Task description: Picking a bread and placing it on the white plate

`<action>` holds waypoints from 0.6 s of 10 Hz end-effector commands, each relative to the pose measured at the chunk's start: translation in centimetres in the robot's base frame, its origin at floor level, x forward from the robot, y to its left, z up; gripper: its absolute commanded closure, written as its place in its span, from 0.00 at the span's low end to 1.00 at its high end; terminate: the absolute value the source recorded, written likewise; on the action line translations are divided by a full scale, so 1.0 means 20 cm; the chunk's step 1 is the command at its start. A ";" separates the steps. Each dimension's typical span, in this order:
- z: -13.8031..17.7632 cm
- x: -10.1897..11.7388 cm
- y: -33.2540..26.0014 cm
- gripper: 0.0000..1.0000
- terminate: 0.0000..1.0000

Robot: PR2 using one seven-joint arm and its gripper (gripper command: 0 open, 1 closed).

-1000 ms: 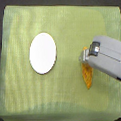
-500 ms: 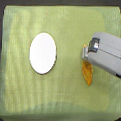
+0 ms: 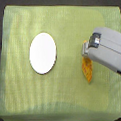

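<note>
Bread [image 3: 87, 69] was held above the green-covered bench [image 3: 25, 100], well apart from the white plate [image 3: 43, 53], toward the exterior view's right. The gripper [image 3: 87, 49] held it near its upper end; its exact opening could not be told.

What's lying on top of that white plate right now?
Nothing: the white plate shows bare on the green cloth. The bread is held apart, its upper end hidden beneath the gripper.
</note>
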 end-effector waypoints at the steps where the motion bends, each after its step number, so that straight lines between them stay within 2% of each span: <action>1: 0.59 0.13 0.04 1.00 0.00; 4: 0.82 0.33 0.22 1.00 0.00; 6: 0.81 0.40 0.42 1.00 0.00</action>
